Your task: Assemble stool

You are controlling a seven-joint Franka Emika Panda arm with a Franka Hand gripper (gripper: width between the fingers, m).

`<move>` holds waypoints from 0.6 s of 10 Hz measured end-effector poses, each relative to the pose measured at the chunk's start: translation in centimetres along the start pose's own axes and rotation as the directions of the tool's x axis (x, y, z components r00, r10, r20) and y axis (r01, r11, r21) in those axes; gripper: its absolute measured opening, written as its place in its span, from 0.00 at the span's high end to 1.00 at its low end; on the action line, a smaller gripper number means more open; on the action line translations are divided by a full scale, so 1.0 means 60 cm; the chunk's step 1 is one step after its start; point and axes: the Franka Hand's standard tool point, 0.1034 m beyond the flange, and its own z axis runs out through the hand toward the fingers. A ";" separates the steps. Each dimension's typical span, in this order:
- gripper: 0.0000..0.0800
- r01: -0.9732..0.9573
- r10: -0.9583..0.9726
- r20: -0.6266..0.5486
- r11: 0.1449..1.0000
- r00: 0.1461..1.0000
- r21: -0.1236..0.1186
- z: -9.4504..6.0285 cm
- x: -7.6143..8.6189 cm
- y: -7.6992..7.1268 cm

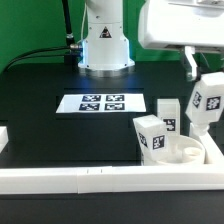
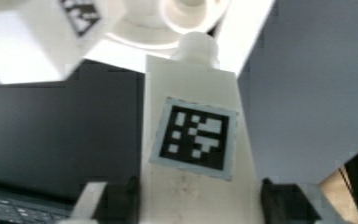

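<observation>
My gripper (image 1: pixel 203 70) is shut on a white leg block (image 1: pixel 208 100) with a black-and-white tag and holds it tilted above the table at the exterior view's right. In the wrist view the leg block (image 2: pixel 197 135) fills the space between the dark pads (image 2: pixel 123 200). The round white seat (image 1: pixel 186 152) lies in the front right corner, just below and left of the held leg. A second tagged leg block (image 1: pixel 151 135) stands at the seat's left rim. A third leg block (image 1: pixel 168 108) stands behind it. The seat (image 2: pixel 179 18) and a leg block (image 2: pixel 43 40) also show in the wrist view.
The marker board (image 1: pixel 103 102) lies flat in the middle of the black table. A long white border rail (image 1: pixel 90 178) runs along the front, and another rail (image 1: pixel 212 152) closes the right side by the seat. The robot base (image 1: pixel 105 40) stands at the back.
</observation>
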 end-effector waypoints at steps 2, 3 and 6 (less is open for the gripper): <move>0.60 -0.002 0.002 0.006 1.000 1.000 -0.003 0.012 -0.012 0.000; 0.60 -0.006 0.006 0.012 1.000 1.000 -0.005 0.017 -0.017 0.000; 0.60 -0.019 0.019 0.026 1.000 0.999 -0.008 0.031 -0.027 -0.005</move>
